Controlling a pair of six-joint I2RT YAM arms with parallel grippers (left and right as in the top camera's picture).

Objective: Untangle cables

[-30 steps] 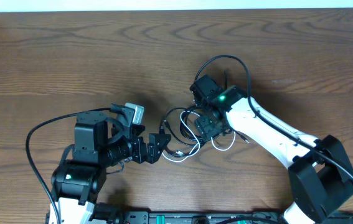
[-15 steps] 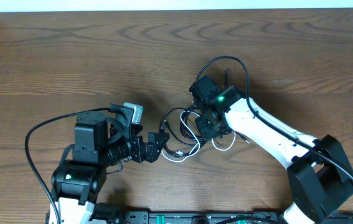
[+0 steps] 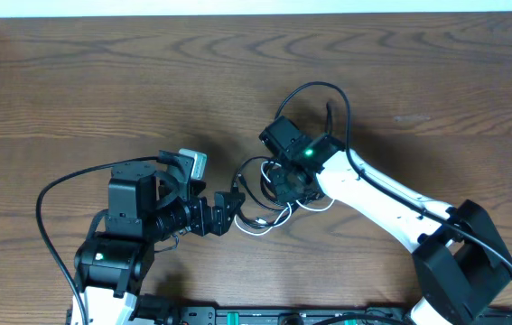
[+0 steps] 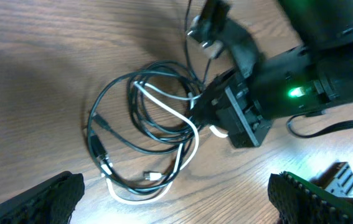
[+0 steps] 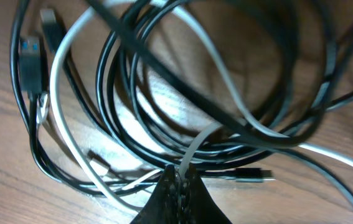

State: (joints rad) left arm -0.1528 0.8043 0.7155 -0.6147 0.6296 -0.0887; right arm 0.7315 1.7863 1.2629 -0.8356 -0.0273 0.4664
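Your right claw (image 5: 179, 182) is pressed together on a strand of the thin white flexible cord (image 5: 70, 81), pinching it low in the heap. Your left claw (image 4: 176, 186) is spread wide and holds nothing; it hangs just beside the heap without touching it.

On the brown wooden table (image 3: 102, 81), both cords lie in one knotted pile between the two claws, near the middle.

The biggest risk is the whole pile: nothing pins it down, so a pull on the white cord will likely drag everything along instead of separating it (the open left claw is the obvious anchor).

Next is the thin black flexible cord (image 4: 111, 99). Its several loops wrap around the white cord, and a hard straight pull could cinch them into a tighter knot.

Then the grip itself: the strand is slim and sits right at the fingertips, so it may slide out under load.

Smallest, the plugs: the black plug with the blue insert (image 5: 32, 62) and the small white plug (image 4: 153, 177) could each snag on a loop as the cords run through.
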